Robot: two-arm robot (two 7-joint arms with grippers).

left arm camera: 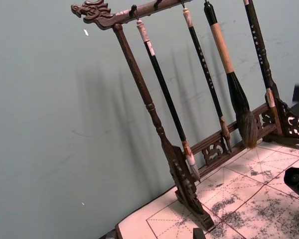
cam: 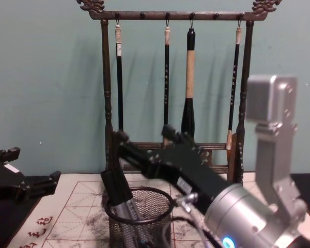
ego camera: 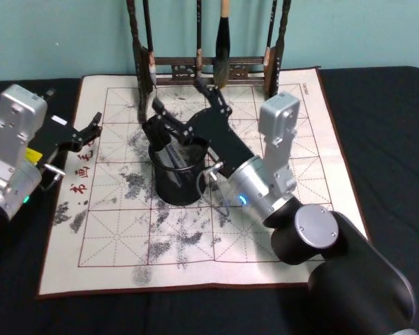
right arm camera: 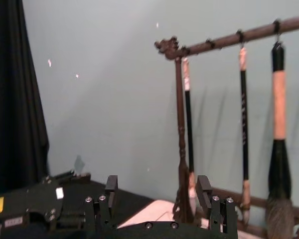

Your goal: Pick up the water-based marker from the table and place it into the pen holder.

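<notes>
Tabletop (ego camera: 377,118) of dark cloth carries a white felt mat (ego camera: 293,202), square, ruled with red grid lines and blotched with grey ink. At its far edge stands a carved dark wooden brush rack (cam: 107,82), dragon-headed at the ends of its top bar, with slim calligraphy brushes (cam: 190,77) hanging from hooks. The right arm, a smooth silver-and-black cylinder, reaches in across the mat; the right gripper (ego camera: 185,115) hovers just above the pen holder (ego camera: 176,183), its black fingers spread apart and closed on nothing. The left gripper (ego camera: 92,125) sits parked over the mat's left edge, well apart from the holder, fingers parted and empty. The pen holder, a short round cup of black wire mesh with a solid rim, stands on the mat's stained middle. The water-based marker (cam: 119,194), a dark barrel with a pale grey section, leans tilted inside the holder, its upper end jutting above the rim
</notes>
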